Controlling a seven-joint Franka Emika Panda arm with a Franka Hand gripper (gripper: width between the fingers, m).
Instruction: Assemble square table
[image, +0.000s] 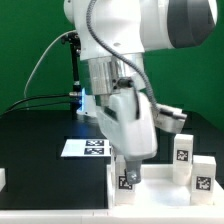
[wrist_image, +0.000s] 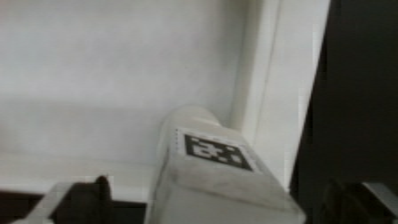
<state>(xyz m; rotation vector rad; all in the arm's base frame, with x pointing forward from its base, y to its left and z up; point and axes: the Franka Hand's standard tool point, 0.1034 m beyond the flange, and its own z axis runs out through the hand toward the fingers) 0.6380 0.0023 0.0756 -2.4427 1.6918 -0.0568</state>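
My gripper (image: 127, 170) is open around a white blocky table leg (image: 126, 182) that stands upright on the near left corner of the white square slab (image: 160, 192). In the wrist view the leg (wrist_image: 217, 150) shows its black-and-white tag and stands between my dark fingers (wrist_image: 84, 200); the gripper (wrist_image: 222, 208) is over the slab's flat face (wrist_image: 107, 80), close to its raised rim (wrist_image: 267, 70). The leg rests on the slab. Two more tagged legs (image: 182, 150) (image: 203, 172) stand at the slab's far right.
The marker board (image: 92, 147) lies on the black table behind the slab. A white part (image: 170, 118) of my arm juts out on the exterior view's right. A small white piece (image: 3, 178) shows at the left edge. Green backdrop behind.
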